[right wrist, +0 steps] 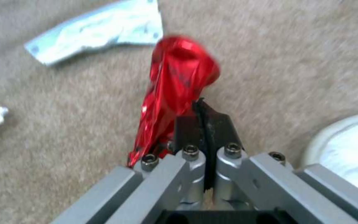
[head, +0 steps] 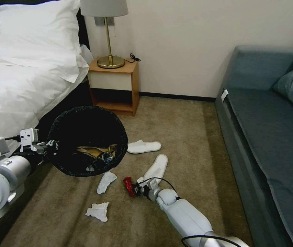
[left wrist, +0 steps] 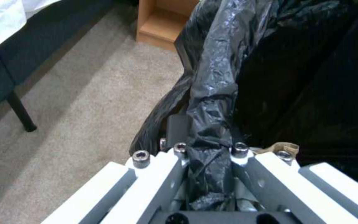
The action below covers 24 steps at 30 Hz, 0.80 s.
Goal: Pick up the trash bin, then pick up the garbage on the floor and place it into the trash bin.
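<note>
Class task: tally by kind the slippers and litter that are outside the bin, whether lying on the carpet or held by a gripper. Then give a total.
White slippers: 2
White paper pieces: 2
Red wrapper, beside the right gripper: 1
Total: 5

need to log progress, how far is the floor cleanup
Done: the left gripper holds the trash bin up by its rim, with brown paper and wrappers already inside. Now: the right gripper is shut and empty just above the carpet, beside a red wrapper. Left: that wrapper and two white tissues on the floor, plus two slippers.
</note>
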### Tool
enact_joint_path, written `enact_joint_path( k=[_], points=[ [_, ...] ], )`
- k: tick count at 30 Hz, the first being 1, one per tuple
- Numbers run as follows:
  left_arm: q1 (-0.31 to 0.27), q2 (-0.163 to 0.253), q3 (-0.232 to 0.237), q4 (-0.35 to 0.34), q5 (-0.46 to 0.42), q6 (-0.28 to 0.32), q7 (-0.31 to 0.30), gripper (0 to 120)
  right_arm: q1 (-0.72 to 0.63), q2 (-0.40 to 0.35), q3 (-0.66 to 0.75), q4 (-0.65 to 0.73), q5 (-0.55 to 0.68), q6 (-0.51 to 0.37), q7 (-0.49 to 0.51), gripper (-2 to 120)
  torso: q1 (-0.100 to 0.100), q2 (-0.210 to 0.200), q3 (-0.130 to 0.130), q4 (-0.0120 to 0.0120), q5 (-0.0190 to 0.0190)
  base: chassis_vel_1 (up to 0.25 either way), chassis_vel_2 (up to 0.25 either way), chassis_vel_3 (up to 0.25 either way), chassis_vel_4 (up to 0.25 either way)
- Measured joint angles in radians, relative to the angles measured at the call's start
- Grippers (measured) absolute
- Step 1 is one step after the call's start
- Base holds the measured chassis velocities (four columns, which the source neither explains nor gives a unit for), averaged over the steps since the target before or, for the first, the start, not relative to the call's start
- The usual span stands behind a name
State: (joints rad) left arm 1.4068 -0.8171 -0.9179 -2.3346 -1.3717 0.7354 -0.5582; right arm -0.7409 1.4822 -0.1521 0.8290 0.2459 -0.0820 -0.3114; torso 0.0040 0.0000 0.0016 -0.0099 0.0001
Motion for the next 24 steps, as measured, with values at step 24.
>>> enact_joint_path(
  k=[24],
  points=[
    [0.001,-0.001,0.007,0.003,0.017,0.0,0.018,2,-0.023,-0.019,-0.065,0.132,0.09,-0.106,0.119,23,0.0,0.0,0.0,0.0001,-0.0001,0.0,0.0,0.0,0.0]
  ],
)
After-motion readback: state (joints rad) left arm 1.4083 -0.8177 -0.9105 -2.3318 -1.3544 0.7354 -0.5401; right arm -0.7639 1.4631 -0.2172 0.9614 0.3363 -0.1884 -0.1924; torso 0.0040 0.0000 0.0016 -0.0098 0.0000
